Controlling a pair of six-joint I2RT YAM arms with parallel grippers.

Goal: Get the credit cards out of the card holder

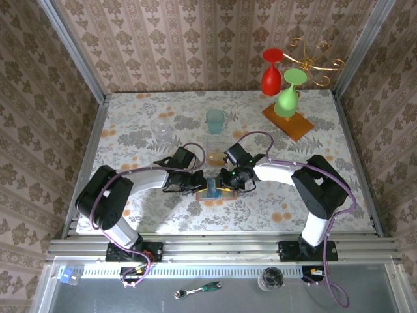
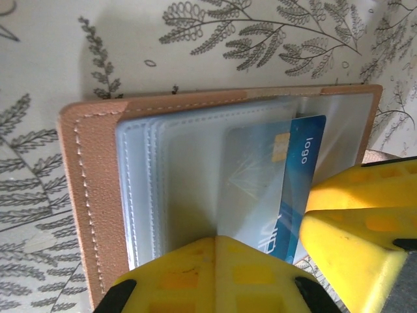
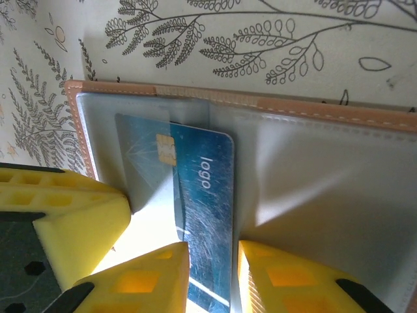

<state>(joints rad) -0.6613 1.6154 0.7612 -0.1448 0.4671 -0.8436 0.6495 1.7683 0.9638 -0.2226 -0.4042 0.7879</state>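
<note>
The card holder (image 1: 216, 193) lay open at lower centre of the top view. The left gripper (image 2: 215, 267), jaws together, rested on its clear pockets. The right gripper (image 3: 214, 280) had its fingers slightly apart, astride the exposed end of the teal-blue card (image 3: 205, 195); whether it was clamped could not be told. Recommended: pin the holder down, confirm the pinch, then draw the card straight along its pocket.

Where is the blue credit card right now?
In the right wrist view the blue credit card sits partly out of a clear pocket of the open card holder, its lower end between the right gripper's jaws.
</note>
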